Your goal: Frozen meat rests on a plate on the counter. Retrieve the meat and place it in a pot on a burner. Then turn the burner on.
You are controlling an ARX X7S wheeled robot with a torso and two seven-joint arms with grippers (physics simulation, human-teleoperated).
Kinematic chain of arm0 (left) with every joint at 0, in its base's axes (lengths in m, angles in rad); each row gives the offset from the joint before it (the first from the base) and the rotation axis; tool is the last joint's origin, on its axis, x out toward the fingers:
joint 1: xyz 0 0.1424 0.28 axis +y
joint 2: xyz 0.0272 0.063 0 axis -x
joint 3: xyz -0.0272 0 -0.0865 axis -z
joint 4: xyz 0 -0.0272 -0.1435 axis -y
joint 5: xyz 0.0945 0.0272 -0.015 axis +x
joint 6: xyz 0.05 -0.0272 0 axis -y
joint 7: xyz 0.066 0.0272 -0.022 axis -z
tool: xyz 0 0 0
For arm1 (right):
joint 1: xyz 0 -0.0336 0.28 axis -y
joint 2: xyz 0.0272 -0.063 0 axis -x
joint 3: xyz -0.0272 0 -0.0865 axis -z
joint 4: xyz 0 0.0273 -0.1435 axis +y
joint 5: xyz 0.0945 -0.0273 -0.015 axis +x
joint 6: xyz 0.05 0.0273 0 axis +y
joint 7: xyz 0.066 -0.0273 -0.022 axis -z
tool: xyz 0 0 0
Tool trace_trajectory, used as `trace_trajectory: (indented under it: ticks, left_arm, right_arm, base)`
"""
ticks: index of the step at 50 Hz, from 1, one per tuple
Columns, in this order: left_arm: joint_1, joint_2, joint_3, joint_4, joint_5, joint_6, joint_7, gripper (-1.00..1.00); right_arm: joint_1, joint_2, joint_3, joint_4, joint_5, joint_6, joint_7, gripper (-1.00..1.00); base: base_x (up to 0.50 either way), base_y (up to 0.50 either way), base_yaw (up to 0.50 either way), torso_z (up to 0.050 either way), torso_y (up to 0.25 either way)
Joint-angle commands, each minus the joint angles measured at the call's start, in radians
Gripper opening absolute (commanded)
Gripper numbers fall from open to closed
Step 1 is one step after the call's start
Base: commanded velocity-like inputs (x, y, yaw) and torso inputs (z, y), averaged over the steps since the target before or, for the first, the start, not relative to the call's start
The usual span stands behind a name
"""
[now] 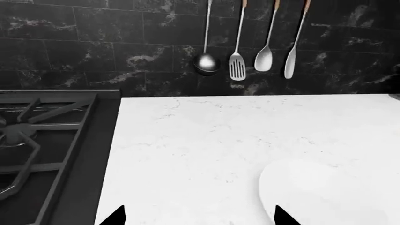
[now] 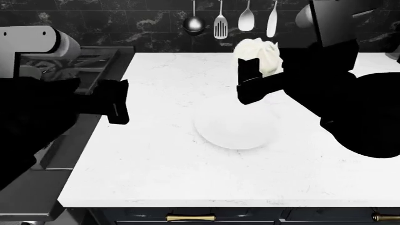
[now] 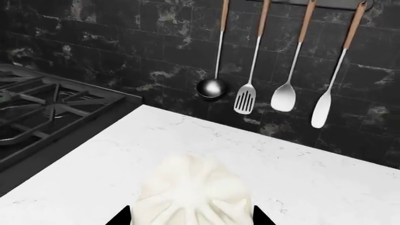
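frozen meat (image 2: 257, 52) sits pinched between our right gripper (image 2: 248, 79) fingers, lifted above the plate (image 2: 234, 131) on the counter (image 2: 162, 154). we read no writing anywhere. our left gripper (image 2: 117, 101) hovers spread near the stove (image 1: 44, 150).

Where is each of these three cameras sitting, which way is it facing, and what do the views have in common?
Head view: on the robot's head, looking forward and down over the counter and plate; both arms show, right gripper holding the frozen meat.
Left wrist view: near the left gripper, facing the backsplash across counter and stove grate; only fingertips show.
Right wrist view: near the right gripper, facing the backsplash; fingertips flank the meat.
Shared: all three show the hanging utensils.
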Motion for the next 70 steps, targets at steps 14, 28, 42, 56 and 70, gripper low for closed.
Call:
trace_trajectory:
  ticks: [14, 28, 42, 56, 70]
  left_arm:
    - [0.011, -0.034, -0.016, 0.02, -0.012, 0.018, -0.007, 1.0]
    - [0.017, -0.034, -0.011, 0.014, 0.012, 0.019, 0.013, 1.0]
    - [0.018, -0.043, -0.005, 0.024, 0.004, 0.028, 0.007, 1.0]
    - [0.024, -0.042, -0.001, 0.021, 0.027, 0.028, 0.028, 1.0]
    - [0.024, -0.042, 0.008, 0.016, 0.037, 0.031, 0.039, 1.0]
  right_arm:
    - [0.035, 0.0, -0.002, -0.035, 0.016, -0.002, -0.008, -1.0]
    - [0.031, 0.004, -0.01, -0.034, -0.001, -0.011, -0.028, -1.0]
    - [0.032, 0.009, -0.018, -0.037, -0.005, -0.017, -0.035, -1.0]
    - [0.03, 0.01, -0.028, -0.034, -0.015, -0.024, -0.046, -1.0]
    - [0.028, 0.012, -0.04, -0.025, -0.037, -0.033, -0.065, -1.0]
  base:
    - [0.0, 0.5, 0.0, 0.0, 0.0]
    - [0.0, 0.5, 0.0, 0.0, 0.0]
    - [0.0, 0.5, 0.0, 0.0, 0.0]
    - [0.0, 0.5, 0.0, 0.0, 0.0]
    - [0.0, 0.5, 0.0, 0.0, 0.0]
